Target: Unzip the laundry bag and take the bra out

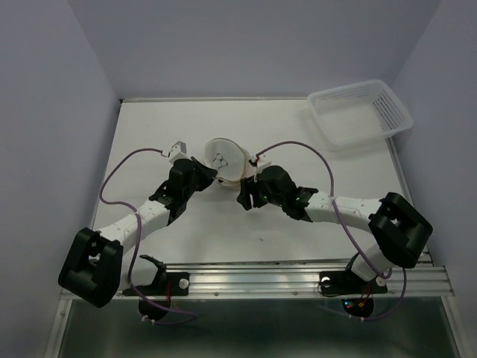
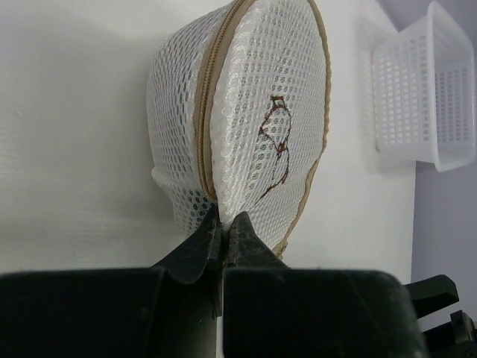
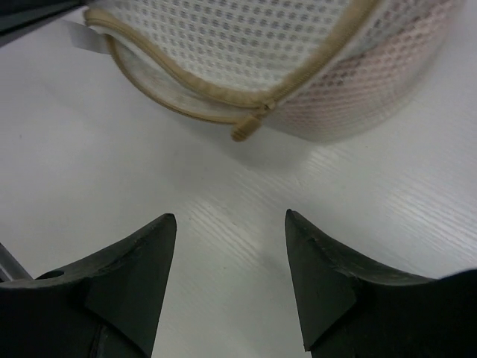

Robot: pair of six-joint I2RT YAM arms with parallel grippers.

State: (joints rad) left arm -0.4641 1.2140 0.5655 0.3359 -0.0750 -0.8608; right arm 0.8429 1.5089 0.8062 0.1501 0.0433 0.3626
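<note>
Bag (image 1: 223, 159) sits mid-frame in the top view, on the white worktop (image 1: 298, 231), between my two grippers.

Left gripper (image 1: 209, 174): in the left wrist view the left gripper (image 2: 225, 221) is pinched narrow on the bag (image 2: 261, 112) at its lower edge, right where the tan zipper (image 2: 204, 112) meets the mesh. The zipper looks closed along the stretch I can see. A brown stitched mark shows on the mesh face.

Right gripper (image 1: 245, 197): wide, holding nothing. In the right wrist view the right gripper (image 3: 231, 221) is over bare worktop, near the bag (image 3: 298, 45) but apart from it. A tan tab (image 3: 247, 128) on the rim points toward me. Pale pink shows through the mesh at upper right; I cannot tell what it is.

Basket (image 1: 325, 125) is at upper right, well apart.
</note>
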